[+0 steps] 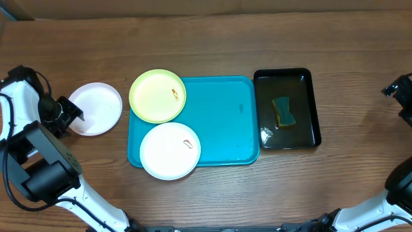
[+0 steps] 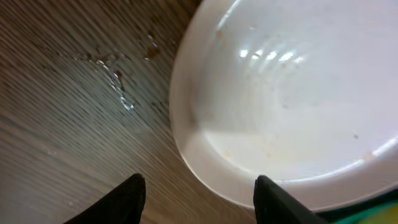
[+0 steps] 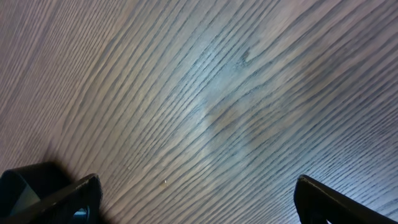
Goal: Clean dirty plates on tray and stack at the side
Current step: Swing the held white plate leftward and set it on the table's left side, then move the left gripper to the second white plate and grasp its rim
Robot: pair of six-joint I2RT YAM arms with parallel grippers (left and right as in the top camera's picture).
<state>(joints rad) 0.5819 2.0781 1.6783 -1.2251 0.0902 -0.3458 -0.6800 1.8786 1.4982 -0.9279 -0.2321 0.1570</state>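
A white plate lies on the wooden table left of the turquoise tray; it fills the left wrist view. My left gripper is open and empty at that plate's left rim, its fingertips astride the rim's edge. A yellow-green plate with a small reddish smear sits on the tray's back left corner. A second white plate with a smear sits on the tray's front left, overhanging the rim. My right gripper is open and empty over bare wood at the far right edge.
A glossy black tray holding water and a yellow-green sponge stands right of the turquoise tray. Small wet marks show on the wood beside the left plate.
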